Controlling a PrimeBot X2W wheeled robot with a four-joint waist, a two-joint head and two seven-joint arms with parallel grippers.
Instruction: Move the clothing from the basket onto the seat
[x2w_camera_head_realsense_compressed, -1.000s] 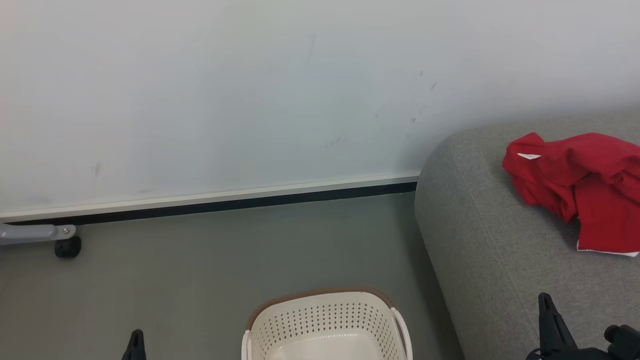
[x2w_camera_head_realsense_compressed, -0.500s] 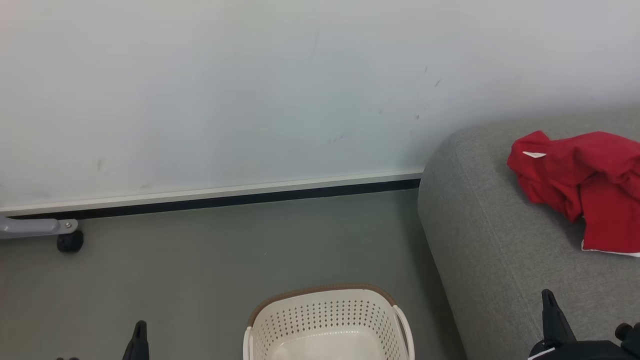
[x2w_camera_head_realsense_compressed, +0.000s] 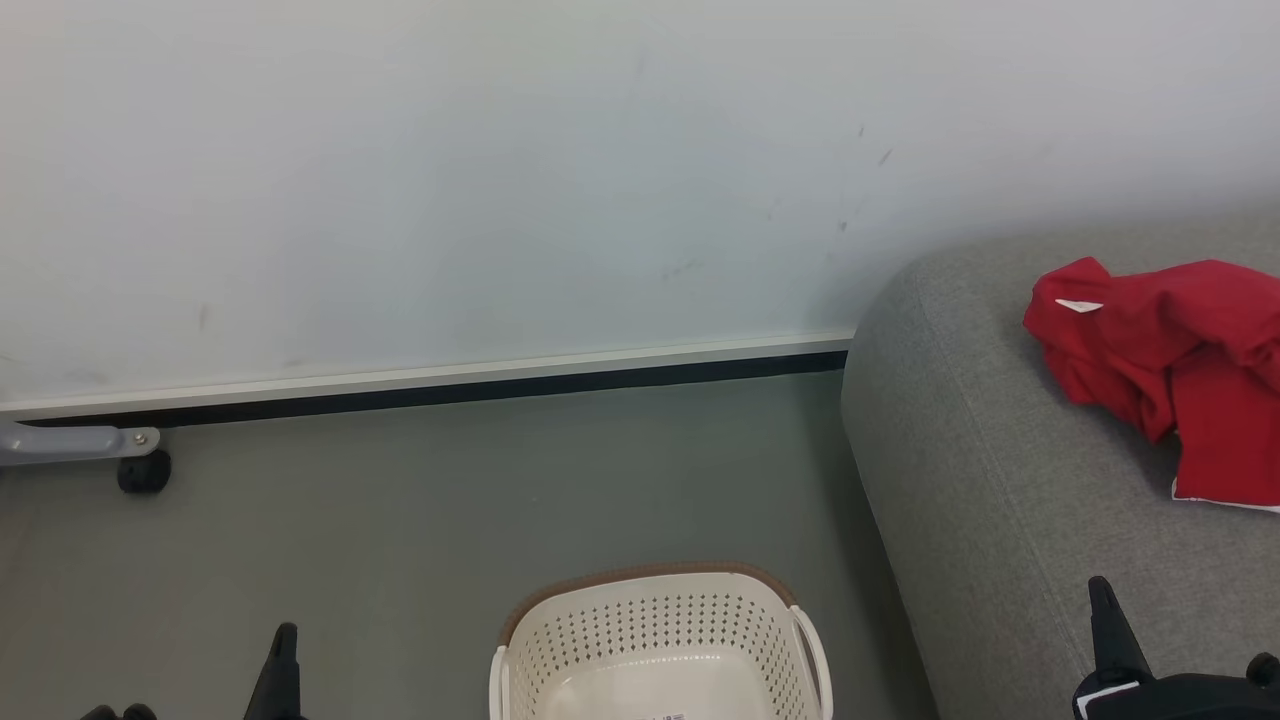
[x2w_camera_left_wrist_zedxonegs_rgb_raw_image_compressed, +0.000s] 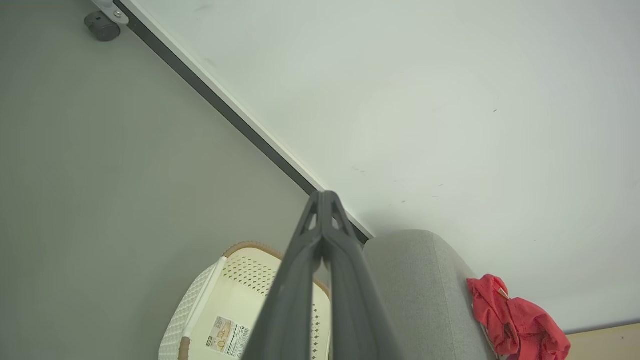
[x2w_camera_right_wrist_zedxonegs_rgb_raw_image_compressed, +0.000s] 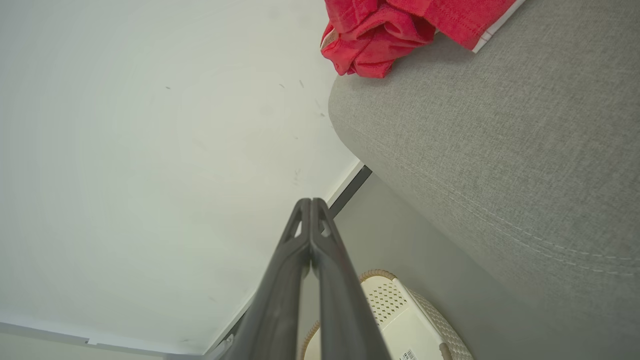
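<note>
Clothing lies in a crumpled bright red heap on the grey woven seat, well beyond the tips of the right fingers and a little to their right. The fabric is soft and deeply folded, bunched into ridges on the wall side and flatter towards the near side. There a straight hem with a thin white trim rests on the upholstery. A small white label shows on the fold nearest the seat's rounded end. In the right wrist view the heap sits far past the fingertips, with the white-edged hem pointing along the seat.

The right fingers are pressed together and grip nothing, hanging over the seat's front edge. The left fingers are likewise pressed together and empty, over the grey floor. Between the two pairs stands the cream perforated basket with its brown rim. The barcode sticker on its bottom is uncovered.
</note>
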